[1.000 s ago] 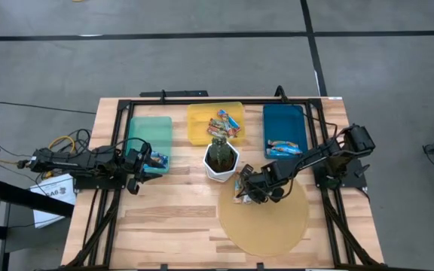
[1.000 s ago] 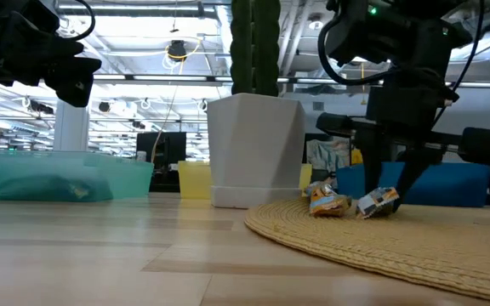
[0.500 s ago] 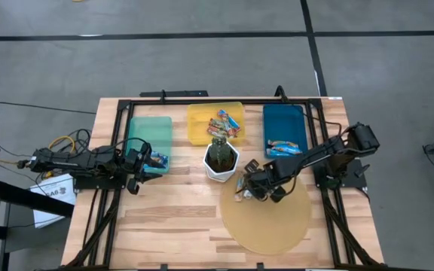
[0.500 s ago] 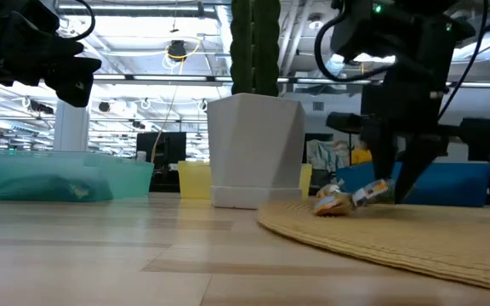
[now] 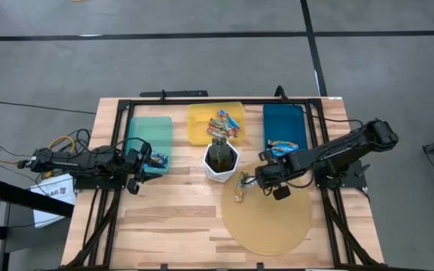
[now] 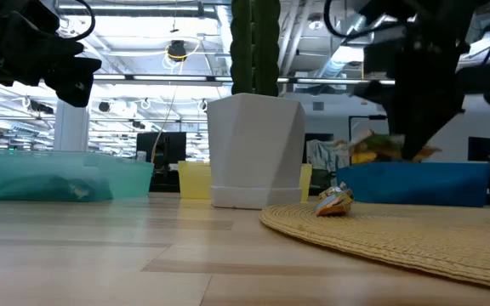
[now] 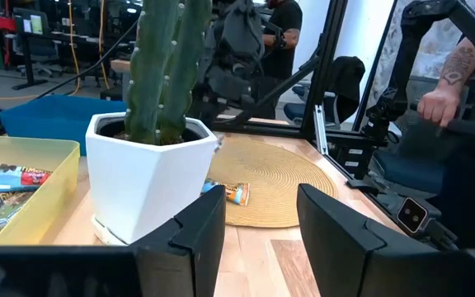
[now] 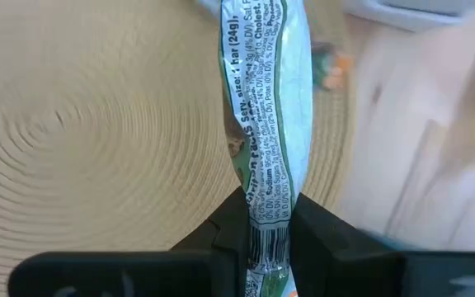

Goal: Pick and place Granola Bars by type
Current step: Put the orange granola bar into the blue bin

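Note:
My right gripper [image 5: 267, 176] hangs over the far edge of the round woven mat [image 5: 266, 226], shut on a granola bar [image 8: 266, 99] with a green and white printed wrapper, lifted in the low view [image 6: 371, 150]. Another bar [image 5: 241, 187] lies flat on the mat's left edge, near the white cactus pot [image 5: 221, 159]. More bars lie in the yellow tray [image 5: 227, 124], the blue tray [image 5: 283, 147] and the teal tray [image 5: 159, 159]. My left gripper [image 5: 138, 163] waits open at the teal tray's near right corner. My right gripper pinches the bar between its two fingers at one end [image 8: 264, 202]. The fingers lie along the bar, which sticks out straight ahead of them. The bar is lifted clear of the mat, seen roughly level in the low view.
The cactus pot stands mid-table between the trays and the mat. Three trays line the far side: teal [image 5: 148, 128], yellow [image 5: 202, 120], blue [image 5: 283, 124]. Bare wood [image 5: 164, 226] lies left of the mat. A person's hand [image 7: 439, 103] shows beyond the table.
My right gripper has risen from the mat's left edge with the bar and moved toward the table's right, nearer the blue tray. That bar lay on the mat beside the other one and is now lifted clear. The second bar has stayed on the mat.

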Robot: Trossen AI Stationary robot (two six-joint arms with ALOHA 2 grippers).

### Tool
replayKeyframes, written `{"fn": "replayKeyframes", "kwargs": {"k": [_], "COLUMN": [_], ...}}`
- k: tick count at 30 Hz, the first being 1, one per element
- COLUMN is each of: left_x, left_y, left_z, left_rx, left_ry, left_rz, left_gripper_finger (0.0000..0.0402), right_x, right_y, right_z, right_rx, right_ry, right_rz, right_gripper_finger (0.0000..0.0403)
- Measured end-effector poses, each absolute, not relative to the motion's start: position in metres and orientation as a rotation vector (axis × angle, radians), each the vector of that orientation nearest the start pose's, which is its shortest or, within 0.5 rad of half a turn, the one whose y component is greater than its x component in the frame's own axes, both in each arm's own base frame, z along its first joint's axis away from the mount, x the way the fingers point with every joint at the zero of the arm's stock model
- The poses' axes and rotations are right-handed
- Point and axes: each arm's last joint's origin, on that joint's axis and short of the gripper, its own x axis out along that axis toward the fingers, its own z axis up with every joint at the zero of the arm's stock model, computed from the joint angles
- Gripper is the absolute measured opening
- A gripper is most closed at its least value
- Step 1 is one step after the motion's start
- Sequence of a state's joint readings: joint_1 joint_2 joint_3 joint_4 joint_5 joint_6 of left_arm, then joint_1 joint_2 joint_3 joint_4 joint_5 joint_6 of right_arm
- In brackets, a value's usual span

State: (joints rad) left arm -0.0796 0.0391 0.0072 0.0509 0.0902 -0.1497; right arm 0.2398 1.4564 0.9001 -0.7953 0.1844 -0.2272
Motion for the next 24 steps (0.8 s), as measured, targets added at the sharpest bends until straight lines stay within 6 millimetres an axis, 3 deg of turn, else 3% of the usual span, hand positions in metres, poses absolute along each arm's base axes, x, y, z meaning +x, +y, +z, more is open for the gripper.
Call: {"fn": "replayKeyframes", "kwargs": {"k": [7,12,24], "left_x": [0.099,0.099,0.099], "left_y": [-0.011,-0.011,-0.011], "left_z": [0.168,0.168,0.168], "left_rx": [-0.149,-0.149,-0.149], "left_ry": [-0.006,-0.006,-0.006], "left_rz": [-0.171,-0.171,-0.171], "left_gripper_finger": [0.0144,0.0144,0.0144], "right_x": [0.230,0.226,0.220], "right_y": [0.051,0.038,-0.034], "right_z": [0.222,0.245,0.294], "right_rx": [-0.218,-0.002,0.595], "right_ry": [1.242,1.158,0.877], "right_rz": [0.014,-0.134,-0.493], "right_gripper_finger": [0.0054,0.0054,0.0054]}}
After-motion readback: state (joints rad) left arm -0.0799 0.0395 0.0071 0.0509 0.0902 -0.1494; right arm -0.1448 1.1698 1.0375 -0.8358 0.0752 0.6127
